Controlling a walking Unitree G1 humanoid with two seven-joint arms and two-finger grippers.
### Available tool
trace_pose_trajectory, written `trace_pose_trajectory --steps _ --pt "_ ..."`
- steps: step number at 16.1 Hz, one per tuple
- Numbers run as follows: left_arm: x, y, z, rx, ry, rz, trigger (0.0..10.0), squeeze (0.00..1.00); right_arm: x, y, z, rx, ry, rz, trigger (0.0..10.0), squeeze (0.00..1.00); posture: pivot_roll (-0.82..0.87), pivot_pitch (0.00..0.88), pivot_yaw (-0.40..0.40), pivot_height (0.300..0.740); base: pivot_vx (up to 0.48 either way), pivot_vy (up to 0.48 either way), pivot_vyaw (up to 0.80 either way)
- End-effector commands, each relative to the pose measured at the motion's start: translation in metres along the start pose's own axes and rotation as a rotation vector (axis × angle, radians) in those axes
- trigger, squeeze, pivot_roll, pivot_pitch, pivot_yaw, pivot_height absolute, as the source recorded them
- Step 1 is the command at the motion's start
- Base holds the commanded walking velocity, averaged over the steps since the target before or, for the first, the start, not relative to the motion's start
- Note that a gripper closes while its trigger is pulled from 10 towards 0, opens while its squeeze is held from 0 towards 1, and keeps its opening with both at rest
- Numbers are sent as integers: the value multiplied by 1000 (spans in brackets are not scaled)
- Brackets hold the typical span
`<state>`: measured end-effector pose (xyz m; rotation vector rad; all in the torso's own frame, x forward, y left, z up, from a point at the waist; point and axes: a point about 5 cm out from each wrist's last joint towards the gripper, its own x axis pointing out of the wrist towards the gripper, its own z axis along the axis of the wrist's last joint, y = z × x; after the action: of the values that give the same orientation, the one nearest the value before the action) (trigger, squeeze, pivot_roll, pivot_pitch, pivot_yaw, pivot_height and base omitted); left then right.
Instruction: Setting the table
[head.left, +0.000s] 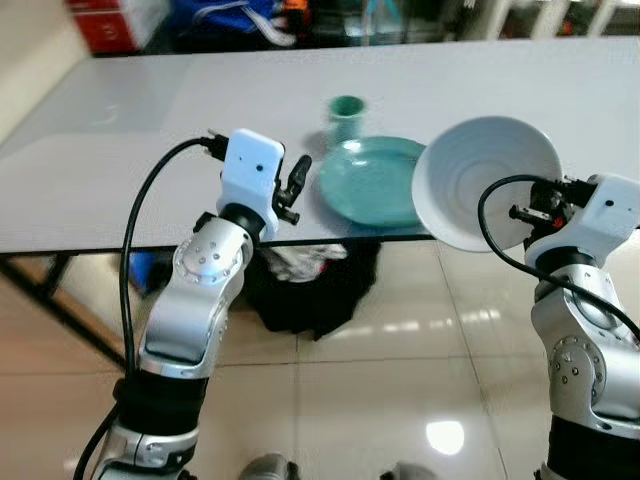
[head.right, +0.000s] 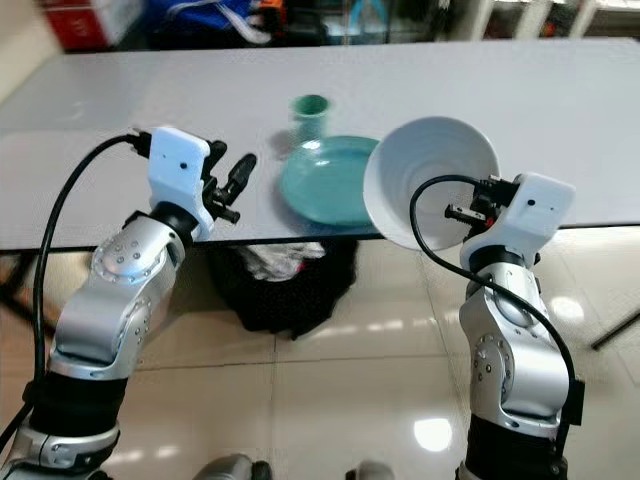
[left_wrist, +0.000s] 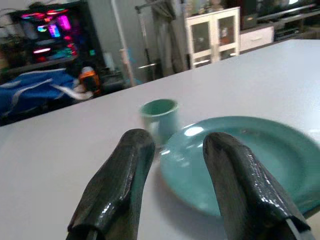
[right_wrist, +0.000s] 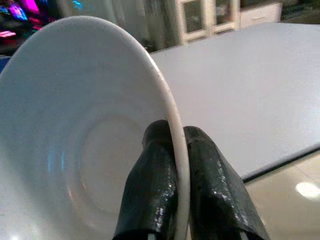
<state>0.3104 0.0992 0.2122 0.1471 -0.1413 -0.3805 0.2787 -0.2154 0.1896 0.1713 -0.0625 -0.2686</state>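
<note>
A teal plate (head.left: 375, 180) lies near the table's front edge, with a small teal cup (head.left: 346, 117) upright just behind it. My right gripper (right_wrist: 175, 145) is shut on the rim of a white bowl (head.left: 485, 180), held tilted on edge in the air beside the plate's right side, over the table edge. My left gripper (head.left: 296, 185) hovers open just left of the plate, fingers (left_wrist: 125, 170) pointing toward the cup (left_wrist: 159, 117) and plate (left_wrist: 240, 160), nothing between them.
The grey table (head.left: 150, 150) stretches far back and to both sides. A dark bag or cloth heap (head.left: 305, 285) lies on the glossy tiled floor under the table edge. Black table legs (head.left: 50, 290) stand at the left. Clutter and cabinets line the far wall.
</note>
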Motion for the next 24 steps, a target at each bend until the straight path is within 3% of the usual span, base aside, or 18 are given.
trace_pose_trajectory --steps 1,10,19,24 --pt "0 0 5 11 -18 -10 10000 0 0 1 8 10 -34 11 10000 0 -38 78 24 740 315 0 0" --pt "-2 5 5 28 -16 7 10000 0 4 26 8 74 -14 156 10000 0 -23 64 8 740 306 0 0" --pt "-3 2 6 25 -16 -9 10000 0 8 22 8 73 -16 116 10000 0 -23 77 10 740 292 0 0" --pt "-14 -3 1 10 6 -18 10000 0 8 19 8 59 -6 118 10000 0 -25 127 -1 740 308 0 0"
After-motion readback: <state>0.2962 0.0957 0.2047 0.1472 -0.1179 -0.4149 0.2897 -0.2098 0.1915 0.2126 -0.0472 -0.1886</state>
